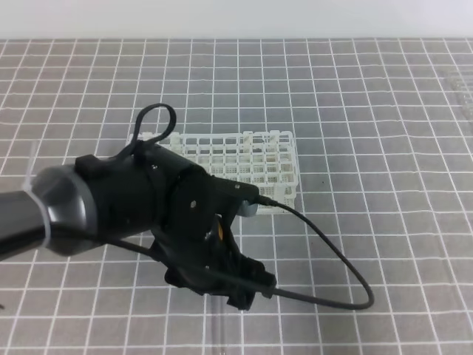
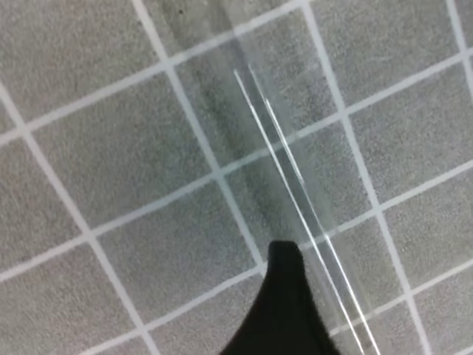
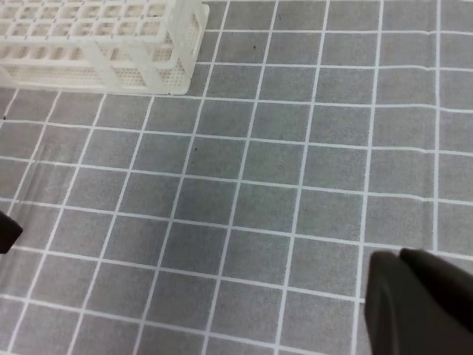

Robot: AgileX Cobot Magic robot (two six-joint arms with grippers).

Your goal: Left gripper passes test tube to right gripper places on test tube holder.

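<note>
The left gripper is seen in the exterior high view at the end of a thick black arm that enters from the left edge and reaches down to the grey, white-gridded surface. A black cable is looped from the arm's wrist out to the right and back under the claw. The gripper's fingers are hidden beneath the wrist body in this view, so their spread cannot be judged there.

In the left wrist view a single black fingertip is shown at the bottom centre, and the test tube is laid on the surface just to its right (two thin bright lines running diagonally from upper left to lower right betray its glass walls). The tube is close beside the visible fingertip, but whether they touch cannot be told; the second finger is out of frame, so how far the left fingers are spread, and whether the tube is gripped, cannot be told. In the exterior high view a faint stretch of the tube is made out on the surface below the left claw.

The test tube holder is set on the surface behind the left arm, partly covered by it, and is well apart from the tube. It is also seen at the top left of the right wrist view.

The right gripper is open and nothing is held in it; only a dark finger at the lower right and a sliver at the left edge are caught, above bare grid.
</note>
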